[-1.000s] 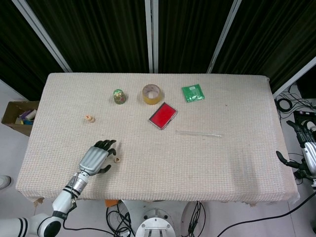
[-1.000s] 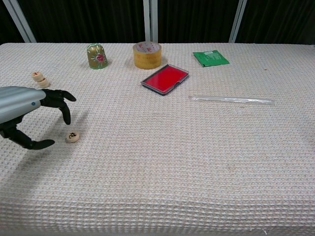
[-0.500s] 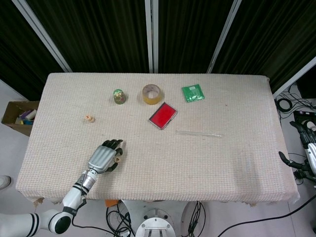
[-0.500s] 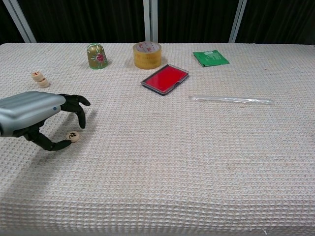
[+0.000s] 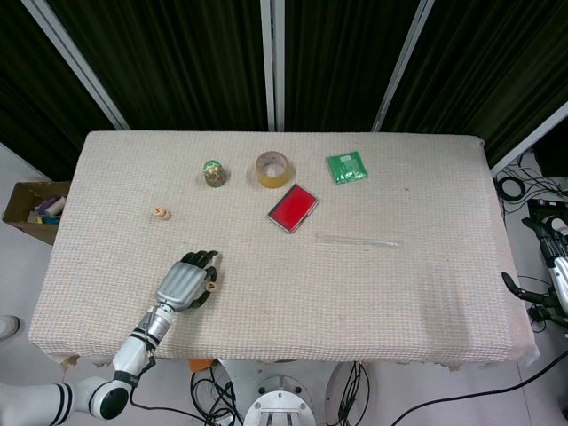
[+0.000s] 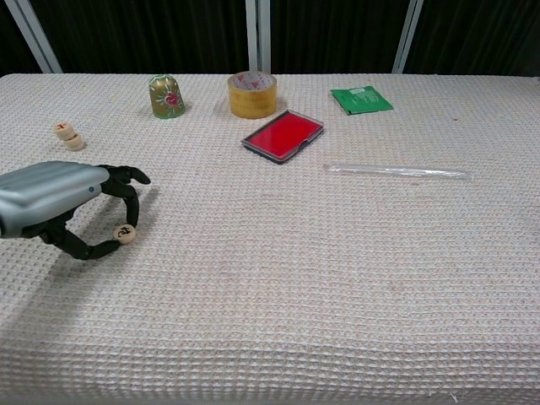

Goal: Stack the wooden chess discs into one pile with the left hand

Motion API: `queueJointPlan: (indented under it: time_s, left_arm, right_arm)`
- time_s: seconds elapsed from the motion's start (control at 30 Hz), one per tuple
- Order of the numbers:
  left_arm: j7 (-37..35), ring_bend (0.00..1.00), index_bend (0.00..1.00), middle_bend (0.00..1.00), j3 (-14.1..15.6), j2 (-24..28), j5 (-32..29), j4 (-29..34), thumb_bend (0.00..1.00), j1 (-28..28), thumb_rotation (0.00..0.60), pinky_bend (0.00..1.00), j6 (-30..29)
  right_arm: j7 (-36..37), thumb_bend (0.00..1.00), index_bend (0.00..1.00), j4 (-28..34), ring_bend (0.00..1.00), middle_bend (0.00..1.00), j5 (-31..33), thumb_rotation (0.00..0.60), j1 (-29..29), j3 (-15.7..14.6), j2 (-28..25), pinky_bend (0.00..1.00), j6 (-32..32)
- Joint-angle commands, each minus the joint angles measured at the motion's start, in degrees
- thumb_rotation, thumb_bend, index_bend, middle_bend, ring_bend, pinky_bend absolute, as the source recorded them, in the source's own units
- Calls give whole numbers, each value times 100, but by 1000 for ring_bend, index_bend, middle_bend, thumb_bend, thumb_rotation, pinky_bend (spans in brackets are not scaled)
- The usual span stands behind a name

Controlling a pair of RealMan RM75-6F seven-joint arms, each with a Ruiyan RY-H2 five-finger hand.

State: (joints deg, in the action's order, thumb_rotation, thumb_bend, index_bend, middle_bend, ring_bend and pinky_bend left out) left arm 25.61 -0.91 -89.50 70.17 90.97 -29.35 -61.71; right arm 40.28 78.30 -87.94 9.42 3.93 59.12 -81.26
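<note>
Fingers (image 6: 128,191) of my left hand (image 6: 52,202) curl down over the loose wooden disc (image 6: 126,234), thumb under one side of its rim and a fingertip at the other, so I read it as pinched, though I cannot tell whether it has left the cloth. From the head view the left hand (image 5: 182,281) leaves most of the disc (image 5: 212,286) in view.

I judge the piece light, hard and smooth-edged (likely to squirt sideways if squeezed off-centre), so I want opposite points of the rim, flat faces kept level.

The small pile of discs (image 6: 69,135) sits well apart, further back on the table (image 6: 337,278); it is short but narrow, and a nudge could topple it.

My right hand (image 5: 552,266) hangs off the right edge, fingers loosely apart, holding nothing.
</note>
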Motion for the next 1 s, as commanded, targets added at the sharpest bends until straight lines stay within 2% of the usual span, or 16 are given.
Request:
queueJointPlan:
  time_s: [0.03, 0.2, 0.4, 0.53, 0.63, 0.83, 1.0]
  left_arm:
    - [-44, 100, 531, 102, -25, 8, 35, -35, 428, 2, 600, 177, -16]
    - [-235, 100, 537, 102, -243, 332, 14, 202, 430, -87, 600, 178, 30]
    - [-567, 100, 524, 102, -932, 914, -420, 346, 428, -305, 600, 178, 82]
    - [-603, 100, 519, 102, -1377, 945, -1035, -111, 425, -586, 600, 178, 319]
    - [-683, 100, 517, 102, -1551, 830, -1409, -598, 423, -808, 600, 178, 619]
    - [-681, 100, 513, 102, -1612, 485, -1888, -1639, 420, -1133, 600, 178, 1035]
    - [-799, 100, 505, 102, -1585, 305, -2126, -2180, 420, -1215, 600, 177, 1269]
  right_arm:
    - [-18, 261, 0, 21, 0, 92, -6, 600, 2, 4, -14, 0, -6]
    - [-46, 262, 0, 67, 0, 92, -26, 600, -16, 11, -42, 0, -63]
    - [-33, 262, 0, 69, 0, 92, -8, 600, -37, 2, -37, 0, -62]
    - [-21, 262, 0, 31, 0, 92, -6, 600, -25, -3, 1, 0, -28]
    - [-20, 261, 0, 20, 0, 92, 1, 600, -25, 4, 3, 0, -30]
    - [-33, 261, 0, 18, 0, 92, 55, 600, -33, 16, -12, 0, 4]
    - [-32, 262, 0, 32, 0, 92, 98, 600, -36, 32, -26, 0, 32]
